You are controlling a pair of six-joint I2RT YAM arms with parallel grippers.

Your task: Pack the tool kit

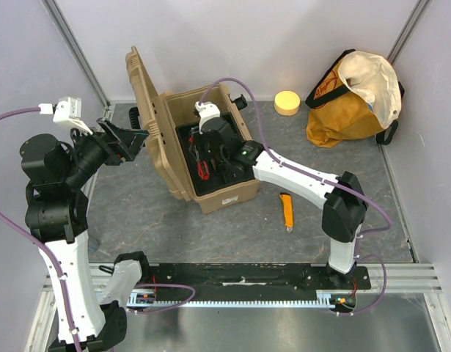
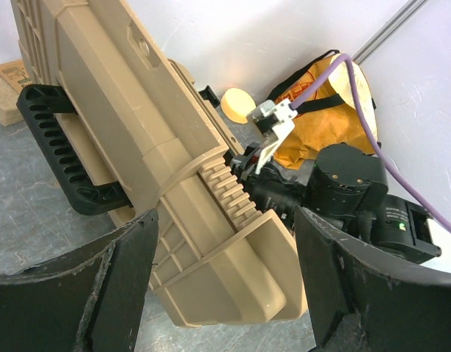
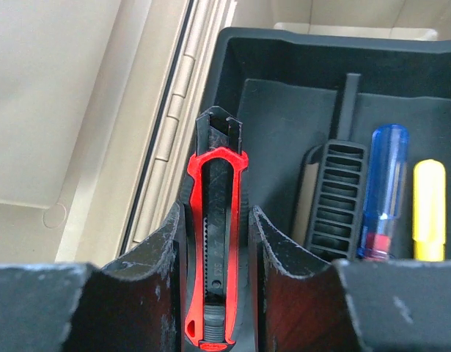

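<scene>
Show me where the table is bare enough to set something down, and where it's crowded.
Bare mat lies between the toolbox front and the near black rail, left of the yellow utility knife. More lies between the right arm and the orange cloth bag. Crowded: the toolbox tray, where the right gripper holds a red-black knife beside a blue-handled screwdriver.

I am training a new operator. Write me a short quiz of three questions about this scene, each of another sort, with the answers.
1. True or false: the toolbox stands open.
2. What does the right gripper hold? A) red knife B) blue screwdriver C) yellow disc
3. Which tool lies on the table beside the toolbox?
Key: 1 true; 2 A; 3 the orange knife.
</scene>
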